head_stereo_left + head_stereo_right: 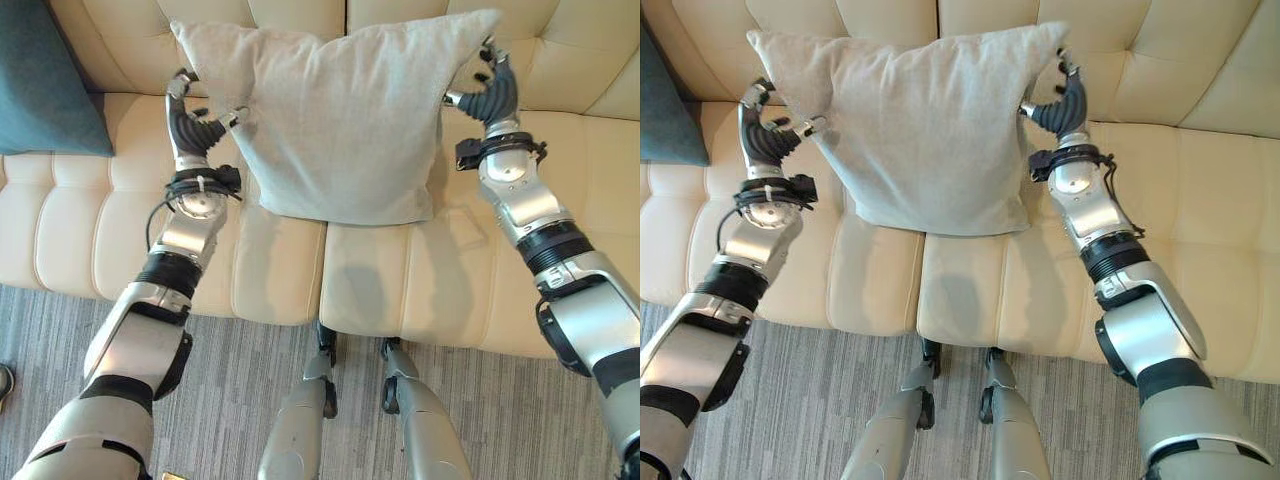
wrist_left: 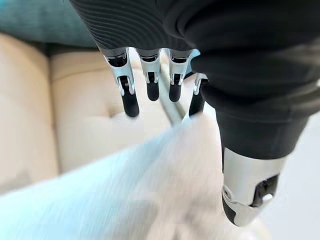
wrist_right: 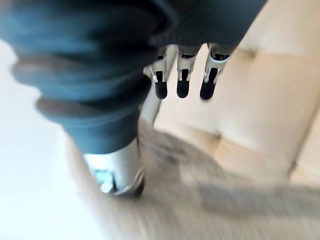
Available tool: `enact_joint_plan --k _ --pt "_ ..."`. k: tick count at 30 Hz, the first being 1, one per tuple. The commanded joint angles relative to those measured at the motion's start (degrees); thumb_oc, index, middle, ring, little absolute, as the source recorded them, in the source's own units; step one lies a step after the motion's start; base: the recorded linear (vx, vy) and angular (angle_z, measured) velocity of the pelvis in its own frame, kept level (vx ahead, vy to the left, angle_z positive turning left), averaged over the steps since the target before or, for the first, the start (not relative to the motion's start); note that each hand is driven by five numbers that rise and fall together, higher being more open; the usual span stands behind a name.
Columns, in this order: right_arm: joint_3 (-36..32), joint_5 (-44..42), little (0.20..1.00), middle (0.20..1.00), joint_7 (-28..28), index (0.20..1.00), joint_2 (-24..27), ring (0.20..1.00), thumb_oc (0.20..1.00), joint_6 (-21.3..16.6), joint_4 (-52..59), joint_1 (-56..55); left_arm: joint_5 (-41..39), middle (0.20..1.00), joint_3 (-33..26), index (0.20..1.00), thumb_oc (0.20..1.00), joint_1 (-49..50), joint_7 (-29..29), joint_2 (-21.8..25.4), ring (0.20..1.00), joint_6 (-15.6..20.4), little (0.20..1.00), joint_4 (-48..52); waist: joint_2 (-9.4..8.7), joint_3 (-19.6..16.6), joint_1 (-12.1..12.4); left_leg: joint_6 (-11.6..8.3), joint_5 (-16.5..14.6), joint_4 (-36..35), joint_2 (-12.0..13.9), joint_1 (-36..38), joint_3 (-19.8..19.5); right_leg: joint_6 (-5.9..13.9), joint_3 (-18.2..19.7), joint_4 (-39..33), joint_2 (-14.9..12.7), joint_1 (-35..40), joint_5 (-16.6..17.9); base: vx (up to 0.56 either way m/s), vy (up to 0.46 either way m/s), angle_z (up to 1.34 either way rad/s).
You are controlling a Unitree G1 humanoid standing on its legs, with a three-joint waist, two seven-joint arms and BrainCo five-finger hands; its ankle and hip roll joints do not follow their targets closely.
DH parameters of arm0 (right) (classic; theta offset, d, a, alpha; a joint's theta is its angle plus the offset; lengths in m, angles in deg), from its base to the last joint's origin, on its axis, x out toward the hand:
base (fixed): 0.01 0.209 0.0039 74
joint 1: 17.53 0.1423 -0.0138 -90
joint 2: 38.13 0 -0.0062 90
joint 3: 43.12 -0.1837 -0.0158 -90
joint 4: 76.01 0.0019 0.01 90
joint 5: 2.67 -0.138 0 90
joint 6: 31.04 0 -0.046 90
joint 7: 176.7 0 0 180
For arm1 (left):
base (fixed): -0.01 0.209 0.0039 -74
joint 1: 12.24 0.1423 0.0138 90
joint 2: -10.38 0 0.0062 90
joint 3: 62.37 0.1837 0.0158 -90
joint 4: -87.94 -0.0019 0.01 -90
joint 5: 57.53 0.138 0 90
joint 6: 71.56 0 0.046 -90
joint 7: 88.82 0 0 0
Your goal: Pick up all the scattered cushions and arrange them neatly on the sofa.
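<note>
Cushion (image 1: pixel 340 120), pale grey: top clear of sofa (image 1: pixel 420 290) backrest; left hand (image 1: pixel 192 128) and right hand (image 1: pixel 490 95) flank it, fingers straight, gripping nothing (square it upright, centred on the seam).

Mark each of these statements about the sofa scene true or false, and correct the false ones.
1. The grey cushion leans against the sofa backrest. False: its top is clear of the backrest.
2. The grey cushion lies on the floor. False: its lower edge rests on the sofa seat.
3. A teal cushion sits at the robot's left end of the sofa. True.
4. The left hand and right hand are both on one side of the grey cushion. False: one hand is at each side, near its upper corners.
</note>
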Motion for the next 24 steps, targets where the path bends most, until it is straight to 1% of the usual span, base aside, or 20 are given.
enact_joint_plan --k 1,3,4,5,6,7,8,9,11,12,15,16,17,19,20,21,23,24 --pt "-1.40 -1.51 1.000 1.000 1.24 1.000 1.66 1.000 1.000 -5.65 0.93 4.76 1.74 1.000 -0.58 1.000 1.000 -2.21 0.09 8.24 1.000 4.68 1.000 1.81 -3.68 -1.83 1.38 -1.48 -6.81 2.71 -3.10 2.95 -0.10 9.66 2.64 -0.70 -2.78 1.98 -3.73 0.00 0.000 0.00" --pt "-3.37 -2.15 1.000 1.000 1.34 1.000 3.48 1.000 1.000 -5.61 2.05 2.34 1.57 1.000 -2.64 1.000 1.000 1.17 -0.65 10.06 1.000 4.75 1.000 3.52 -3.76 -2.17 1.27 -1.52 -6.91 2.41 -3.09 3.90 -0.02 9.71 2.70 -1.31 -2.71 3.15 -3.68 0.00 0.000 0.00" --pt "-3.38 -2.13 1.000 1.000 1.35 1.000 3.44 1.000 1.000 -5.57 2.16 2.26 1.60 1.000 -2.77 1.000 1.000 1.35 -0.65 10.09 1.000 4.70 1.000 3.67 -3.86 -2.23 1.17 -1.49 -6.56 2.34 -3.21 3.73 0.01 9.68 2.71 -1.41 -2.83 3.00 -3.41 0.00 0.000 0.00" --pt "-6.44 -2.44 1.000 1.000 1.25 1.000 5.05 1.000 1.000 -5.57 4.41 -1.69 1.09 1.000 -6.15 1.000 1.000 6.89 -1.43 9.99 1.000 5.11 1.000 7.90 -3.83 -2.53 1.10 -1.55 -7.07 2.00 -3.01 5.03 0.03 9.70 2.67 -1.99 -2.68 4.25 -3.70 0.00 0.000 0.00" --pt "-6.47 -2.39 1.000 1.000 1.27 1.000 5.02 1.000 1.000 -5.50 4.62 -1.91 1.17 1.000 -6.35 1.000 1.000 7.25 -1.42 9.99 1.000 5.01 1.000 8.20 -3.90 -2.63 1.01 -1.51 -6.75 1.94 -3.11 4.92 0.08 9.67 2.69 -2.07 -2.78 4.15 -3.44 0.06 0.030 0.03" --pt "-10.31 -2.46 1.000 1.000 0.06 1.000 6.67 1.000 1.000 -5.36 8.94 -8.78 0.29 1.000 -10.90 1.000 1.000 15.60 -3.34 9.15 1.000 5.56 1.000 13.40 -3.99 -2.99 1.01 -1.51 -7.33 1.48 -2.90 6.59 0.19 9.67 2.67 -2.68 -2.62 5.80 -3.78 0.02 0.012 0.06" --pt "-10.38 -2.38 1.000 1.000 0.10 1.000 6.61 1.000 1.000 -5.24 9.27 -9.13 0.36 1.000 -11.11 1.000 1.000 16.07 -3.35 9.13 1.000 5.44 1.000 13.76 -4.07 -3.14 0.92 -1.48 -7.02 1.41 -3.00 6.49 0.24 9.64 2.70 -2.76 -2.72 5.71 -3.53 0.09 0.025 0.04" --pt "-15.26 -0.81 1.000 1.000 -1.72 1.000 7.09 1.000 1.000 -5.42 16.77 -18.80 -1.88 1.000 -15.33 1.000 1.000 25.22 -7.28 6.73 1.000 5.64 1.000 16.33 -4.37 -3.75 0.26 -1.42 -7.67 0.93 -2.73 8.45 0.56 9.61 2.92 -3.31 -2.50 7.53 -3.85 0.08 0.020 -0.02" --pt "-20.19 2.24 1.000 1.000 -5.05 1.000 6.26 1.000 1.000 -5.28 26.78 -31.95 -3.73 1.000 -19.38 1.000 1.000 36.43 -11.26 2.52 1.000 5.21 1.000 20.75 -4.96 -4.98 -0.36 -1.16 -7.87 0.18 -2.82 10.54 0.86 9.62 2.99 -3.93 -2.48 9.38 -3.80 0.10 0.029 -0.04" --pt "-22.58 3.44 1.000 1.000 -7.15 1.000 5.63 1.000 1.000 -5.61 30.60 -38.12 -3.92 1.000 -20.89 1.000 1.000 41.55 -13.41 0.51 1.000 4.74 1.000 22.21 -5.02 -5.35 -0.77 -1.02 -8.39 -0.14 -2.71 11.82 1.02 9.72 3.01 -4.25 -2.34 10.68 -4.12 0.09 0.030 -0.04" --pt "-29.26 6.30 1.000 1.000 -13.31 1.000 4.83 1.000 1.000 -5.50 38.52 -54.85 -2.69 1.000 -25.00 1.000 1.000 54.74 -19.00 -3.33 1.000 2.00 1.000 25.13 -5.68 -7.01 -1.60 -0.58 -8.79 -1.05 -2.99 15.28 1.46 9.85 2.84 -4.87 -2.03 13.96 -4.44 0.08 0.029 -0.15" --pt "-30.64 6.42 1.000 1.000 -15.83 1.000 4.18 1.000 1.000 -5.45 38.88 -60.07 -0.73 1.000 -25.43 1.000 1.000 58.14 -20.75 -4.01 1.000 0.85 1.000 24.46 -5.66 -7.31 -2.06 -0.56 -9.20 -1.20 -2.90 16.54 1.62 10.00 2.91 -4.79 -1.92 14.99 -4.80 0.07 0.038 -0.09" --pt "-31.66 7.42 1.000 1.000 -17.70 1.000 3.25 1.000 1.000 -4.71 39.95 -64.65 -0.73 1.000 -26.18 1.000 1.000 61.86 -22.37 -5.27 1.000 -0.10 1.000 24.53 -5.88 -7.84 -2.43 -0.41 -9.12 -1.35 -2.98 17.39 1.74 9.95 2.91 -4.84 -1.94 15.78 -4.79 0.04 0.040 -0.05" --pt "-32.87 8.60 1.000 1.000 -20.90 1.000 1.60 1.000 1.000 -3.98 38.07 -71.69 1.79 1.000 -26.16 1.000 1.000 66.53 -25.19 -7.06 1.000 -1.75 1.000 21.68 -5.95 -8.76 -3.19 -0.27 -9.58 -1.49 -2.84 19.49 2.03 10.06 3.21 -4.66 -1.82 17.51 -5.06 0.01 0.051 -0.16" --pt "-31.87 11.52 1.000 1.000 -23.23 1.000 0.53 1.000 1.000 -3.02 34.89 -77.05 2.52 1.000 -25.82 1.000 1.000 70.20 -27.84 -9.13 1.000 -3.01 1.000 18.99 -6.36 -9.53 -3.88 -0.07 -9.69 -1.46 -2.90 20.85 2.16 10.06 3.50 -4.32 -1.90 18.54 -5.06 -0.01 0.049 -0.28" --pt "-31.84 11.56 1.000 1.000 -23.22 1.000 0.53 1.000 1.000 -3.04 34.92 -77.17 2.52 1.000 -25.81 1.000 1.000 70.33 -27.86 -9.14 1.000 -2.99 1.000 19.02 -6.34 -9.58 -3.88 -0.07 -9.71 -1.49 -2.89 20.93 2.16 10.07 3.50 -4.33 -1.89 18.60 -5.09 -0.04 0.044 -0.26" --pt "-30.20 14.70 1.000 1.000 -24.69 1.000 -0.58 1.000 1.000 -1.93 29.33 -81.11 4.37 1.000 -24.83 1.000 1.000 72.96 -29.30 -10.44 1.000 -3.71 1.000 15.65 -6.53 -10.01 -4.51 0.07 -10.17 -1.77 -2.81 22.81 2.44 10.26 4.12 -4.12 -1.62 19.85 -5.09 -0.07 0.054 -0.08" --pt "-29.02 16.82 1.000 1.000 -24.26 1.000 -0.58 1.000 1.000 -1.98 27.17 -81.61 5.00 1.000 -24.16 1.000 1.000 73.71 -29.96 -10.55 1.000 -4.08 1.000 14.78 -6.77 -10.48 -4.57 0.20 -9.96 -1.91 -3.02 22.89 2.21 10.32 4.42 -4.10 -1.62 19.78 -4.80 -0.10 0.061 -0.13"
